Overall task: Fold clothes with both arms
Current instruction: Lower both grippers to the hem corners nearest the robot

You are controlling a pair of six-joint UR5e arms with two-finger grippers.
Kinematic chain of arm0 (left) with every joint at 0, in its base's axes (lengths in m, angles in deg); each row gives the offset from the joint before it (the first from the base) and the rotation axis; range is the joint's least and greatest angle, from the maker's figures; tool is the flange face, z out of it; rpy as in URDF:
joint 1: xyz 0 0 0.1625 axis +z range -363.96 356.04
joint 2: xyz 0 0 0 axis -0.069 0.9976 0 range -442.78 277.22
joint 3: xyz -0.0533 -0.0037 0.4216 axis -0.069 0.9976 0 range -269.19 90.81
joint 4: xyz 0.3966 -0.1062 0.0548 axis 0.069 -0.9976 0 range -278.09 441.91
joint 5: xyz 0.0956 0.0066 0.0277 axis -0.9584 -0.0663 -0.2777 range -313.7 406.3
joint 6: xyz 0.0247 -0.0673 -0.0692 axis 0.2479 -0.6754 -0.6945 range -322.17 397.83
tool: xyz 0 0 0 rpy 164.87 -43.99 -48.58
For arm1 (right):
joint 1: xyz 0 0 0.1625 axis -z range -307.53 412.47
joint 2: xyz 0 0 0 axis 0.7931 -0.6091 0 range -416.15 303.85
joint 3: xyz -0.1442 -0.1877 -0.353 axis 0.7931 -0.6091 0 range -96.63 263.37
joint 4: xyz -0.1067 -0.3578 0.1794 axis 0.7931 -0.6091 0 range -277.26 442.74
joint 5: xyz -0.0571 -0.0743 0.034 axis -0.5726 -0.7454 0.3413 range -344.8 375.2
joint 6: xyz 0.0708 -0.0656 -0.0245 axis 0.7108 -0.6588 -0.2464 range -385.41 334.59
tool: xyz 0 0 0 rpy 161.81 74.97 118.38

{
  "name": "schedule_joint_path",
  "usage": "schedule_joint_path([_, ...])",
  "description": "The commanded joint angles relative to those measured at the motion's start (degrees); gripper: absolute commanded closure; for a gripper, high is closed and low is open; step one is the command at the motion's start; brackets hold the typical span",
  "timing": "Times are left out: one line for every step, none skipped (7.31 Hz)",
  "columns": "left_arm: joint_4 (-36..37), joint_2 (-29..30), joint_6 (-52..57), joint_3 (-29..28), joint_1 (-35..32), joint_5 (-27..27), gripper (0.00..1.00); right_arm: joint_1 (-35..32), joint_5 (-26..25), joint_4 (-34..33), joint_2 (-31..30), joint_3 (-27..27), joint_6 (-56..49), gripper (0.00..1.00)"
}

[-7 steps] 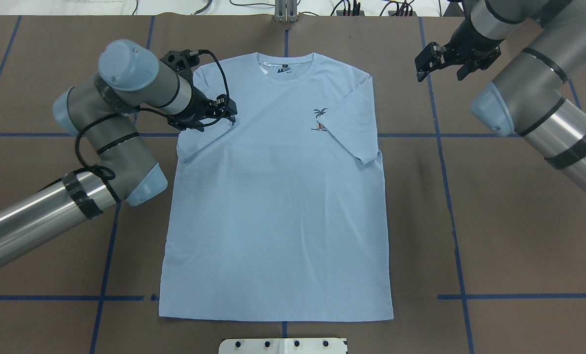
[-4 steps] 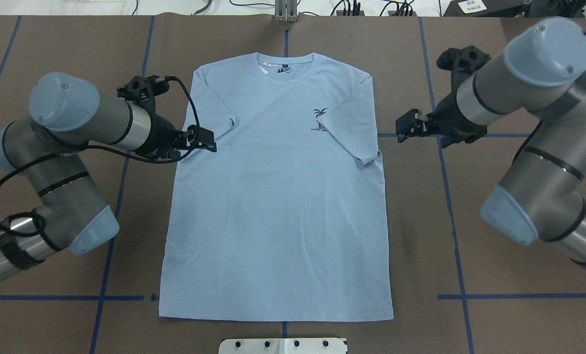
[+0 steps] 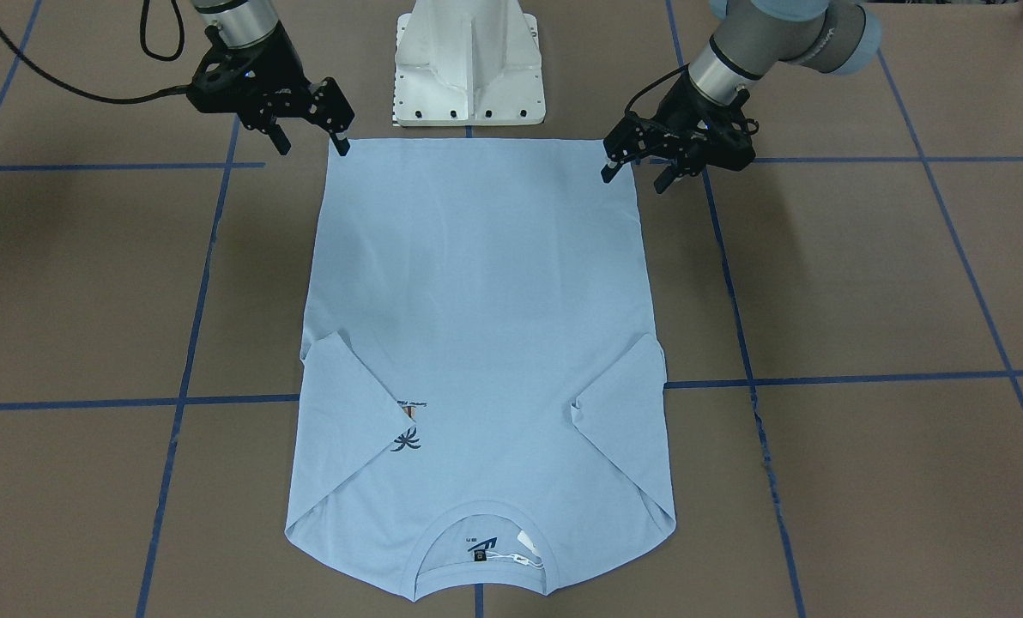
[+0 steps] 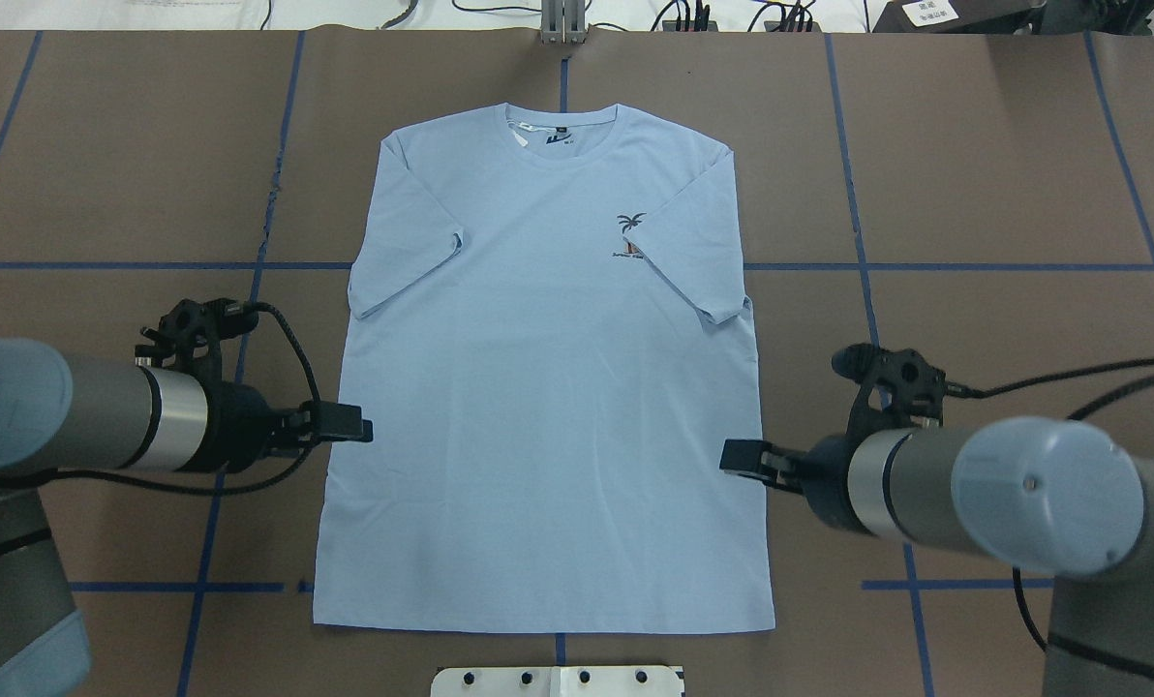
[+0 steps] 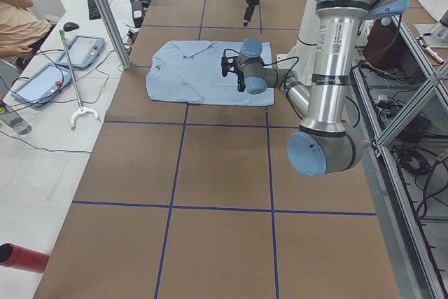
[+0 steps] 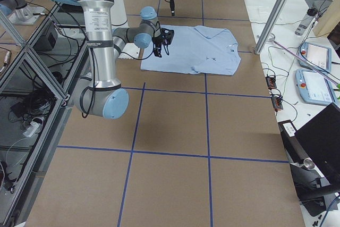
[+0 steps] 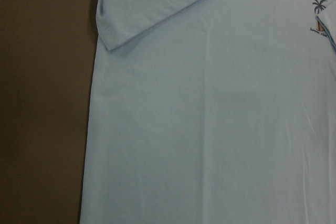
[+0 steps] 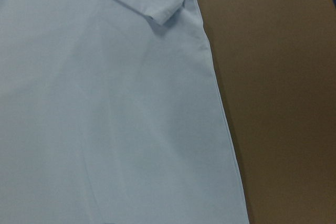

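Note:
The light blue T-shirt (image 4: 548,407) lies flat and face up on the brown table, collar at the far side. Both sleeves are folded inward, and the right one partly covers the palm-tree print (image 4: 629,225). My left gripper (image 4: 356,432) hovers open just off the shirt's left side edge, in the lower half. In the front-facing view the left gripper (image 3: 634,174) has its fingers spread beside the hem corner. My right gripper (image 4: 735,455) is open at the opposite side edge; the front-facing view shows the right gripper (image 3: 311,144) empty. Both wrist views show only shirt (image 7: 210,129) (image 8: 105,129) and table.
The white pedestal base (image 3: 469,60) stands just behind the shirt's hem. Blue tape lines (image 4: 867,290) cross the brown table. Beyond the far edge are a metal post (image 5: 105,12), tablets (image 5: 82,50), cables and a seated person (image 5: 17,22).
Both arms have swung back from the sleeve area toward the robot's side, along the shirt's edges to its lower half. The shirt has not moved and its sleeves stay folded.

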Motion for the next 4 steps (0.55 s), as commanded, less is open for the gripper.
schedule_joint_path([-0.1, -2.6, -8.1, 1.6, 10.4, -9.8, 0.01, 9.5, -9.4, 10.1, -7.4, 0.5, 6.7, 0.05])
schedule_joint_path([0.1, -3.7, -10.2, 1.3, 13.6, -12.8, 0.11, 10.7, -10.8, 14.8, -9.9, -0.2, 7.0, 0.06])
schedule_joint_path([0.4, -4.0, -10.3, 0.7, 15.4, -14.4, 0.18, 11.5, -12.2, 14.9, -9.9, -1.4, 6.9, 0.04])
schedule_joint_path([0.4, -5.6, -10.3, 0.6, 16.8, -14.5, 0.2, 11.6, -12.2, 14.9, -9.7, -1.6, 6.9, 0.03])
